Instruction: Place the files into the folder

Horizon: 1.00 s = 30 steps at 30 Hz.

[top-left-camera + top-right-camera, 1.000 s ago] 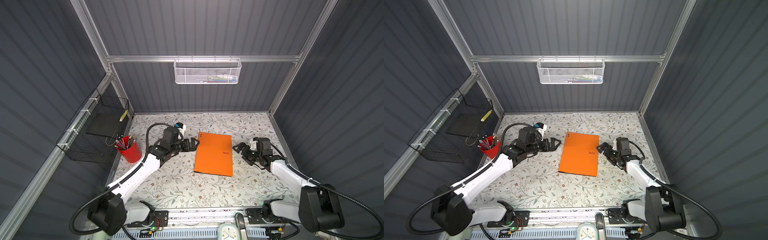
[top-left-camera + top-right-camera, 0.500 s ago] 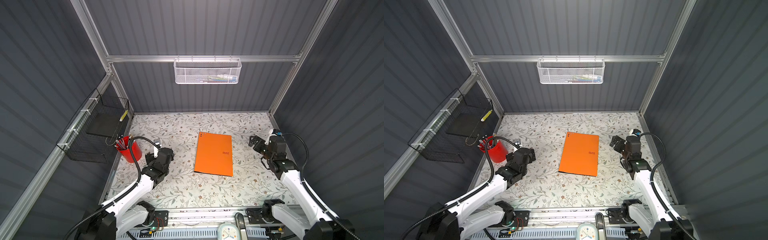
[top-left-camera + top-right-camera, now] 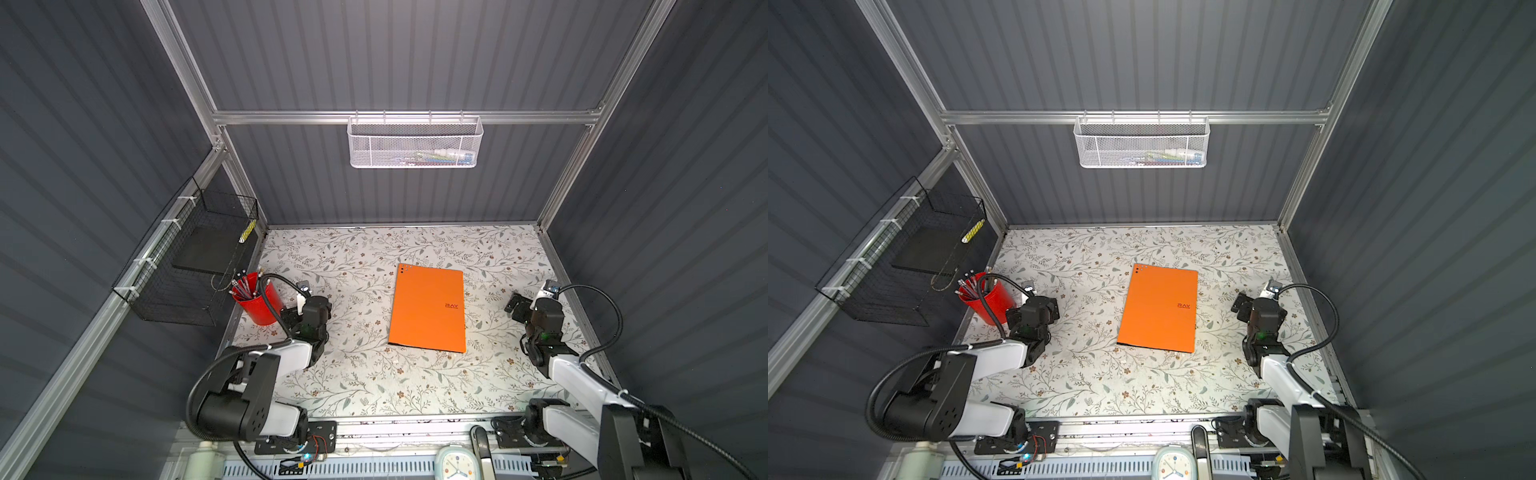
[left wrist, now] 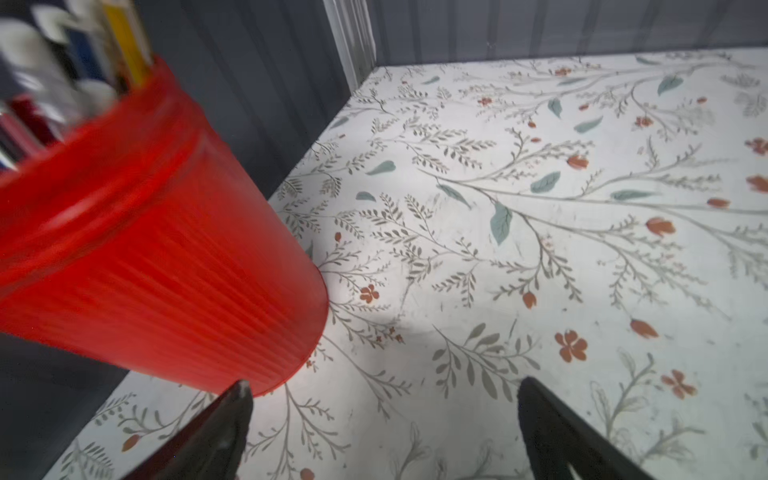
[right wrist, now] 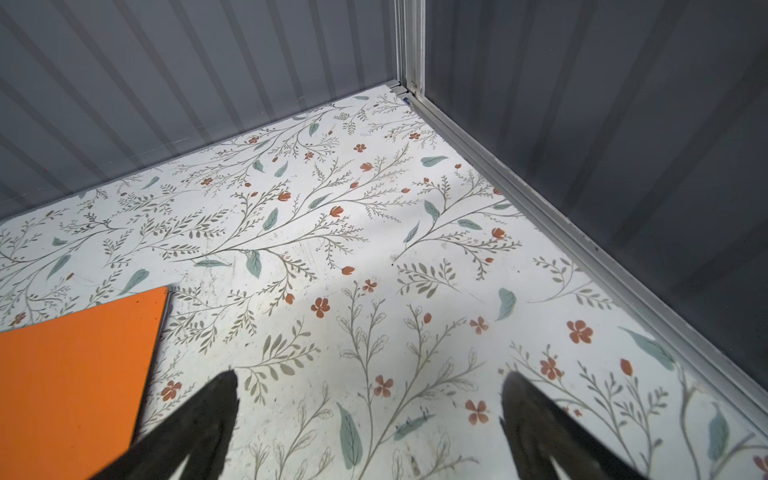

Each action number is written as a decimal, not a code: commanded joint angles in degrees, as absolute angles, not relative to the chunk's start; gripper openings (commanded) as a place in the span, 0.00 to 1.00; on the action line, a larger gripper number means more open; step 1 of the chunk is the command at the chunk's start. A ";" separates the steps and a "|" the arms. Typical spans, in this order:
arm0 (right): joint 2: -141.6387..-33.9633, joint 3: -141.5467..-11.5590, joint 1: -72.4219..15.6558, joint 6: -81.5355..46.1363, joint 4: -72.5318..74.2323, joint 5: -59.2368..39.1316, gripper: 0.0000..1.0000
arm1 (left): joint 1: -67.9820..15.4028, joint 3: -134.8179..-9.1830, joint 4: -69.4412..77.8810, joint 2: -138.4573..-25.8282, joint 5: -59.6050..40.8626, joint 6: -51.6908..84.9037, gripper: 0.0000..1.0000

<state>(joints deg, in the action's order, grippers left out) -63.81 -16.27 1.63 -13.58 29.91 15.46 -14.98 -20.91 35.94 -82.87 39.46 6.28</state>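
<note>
Between my left pincer [image 4: 384,384] and right pincer [image 5: 370,376], both spread wide and empty, the closed orange folder [image 3: 428,309] lies flat; a red pen cup [image 4: 158,249] stands just beside the left.

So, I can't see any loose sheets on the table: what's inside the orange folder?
The folder lies shut and flat on the table; only its orange cover and a thin dark strip along the near edge show. Whatever is inside is covered.
</note>
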 commanded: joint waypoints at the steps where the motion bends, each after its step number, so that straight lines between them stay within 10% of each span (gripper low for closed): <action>1: -69.17 -15.91 2.54 -10.33 43.82 15.94 0.99 | -13.50 -19.23 54.78 -85.86 35.37 1.02 1.00; 9: -78.58 -15.14 2.99 -8.07 57.96 15.85 0.99 | -11.43 -17.29 76.14 -100.74 28.79 -4.62 1.00; 30: -83.76 -17.92 4.77 -4.97 57.40 0.55 0.99 | -5.36 -26.23 54.18 -98.57 21.06 1.23 1.00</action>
<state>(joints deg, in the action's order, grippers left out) -83.70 -17.47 4.69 -6.22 54.41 2.92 -5.21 -26.26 53.52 -99.24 21.52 0.67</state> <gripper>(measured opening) 0.989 0.997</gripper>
